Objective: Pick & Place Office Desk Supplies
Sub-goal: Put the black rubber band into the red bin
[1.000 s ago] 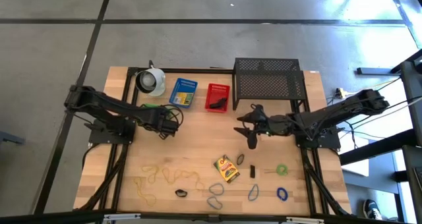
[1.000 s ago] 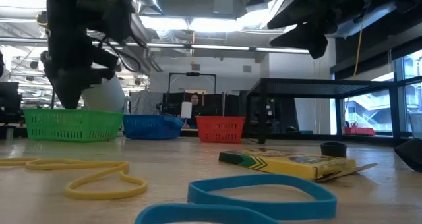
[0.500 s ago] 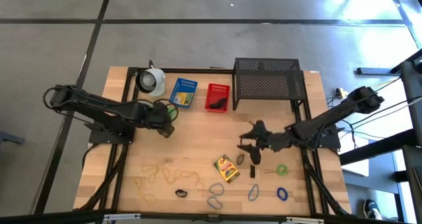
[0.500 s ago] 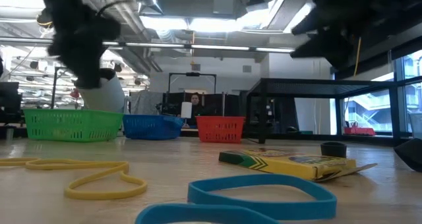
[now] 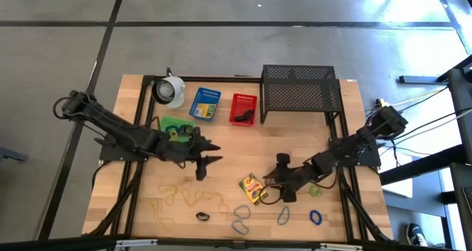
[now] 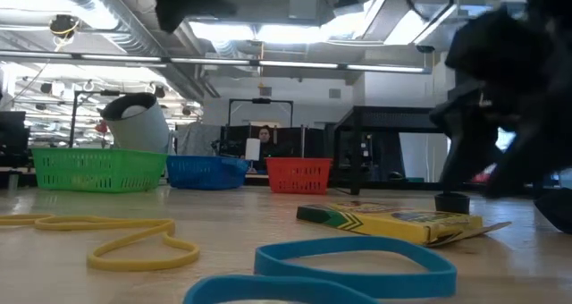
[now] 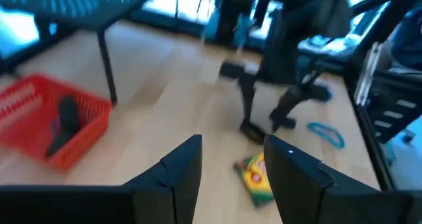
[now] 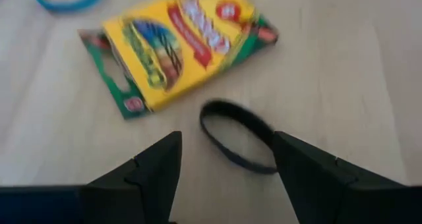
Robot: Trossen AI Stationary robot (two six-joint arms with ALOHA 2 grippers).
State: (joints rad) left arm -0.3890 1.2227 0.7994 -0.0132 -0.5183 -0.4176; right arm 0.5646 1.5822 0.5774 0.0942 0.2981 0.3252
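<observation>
The right pincer (image 5: 283, 194) hung low over the desk (image 5: 228, 144), its fingers part open and empty. Between them in the right wrist view lay a dark band (image 8: 239, 136), flat on the wood just beside the crayon box (image 8: 177, 45), which sat near the desk's front middle. That band looked like the intended pick.

To do it well, the pincer would probably need to drop straight down so one finger lands inside the loop and one outside, then pinch the thin rubber against the wood without nudging the box.

The left pincer (image 5: 206, 162) hovered over the desk's middle, part open and holding nothing, pointed toward the right pincer. More bands lay scattered along the front edge, among them a blue band (image 5: 316, 217).
</observation>
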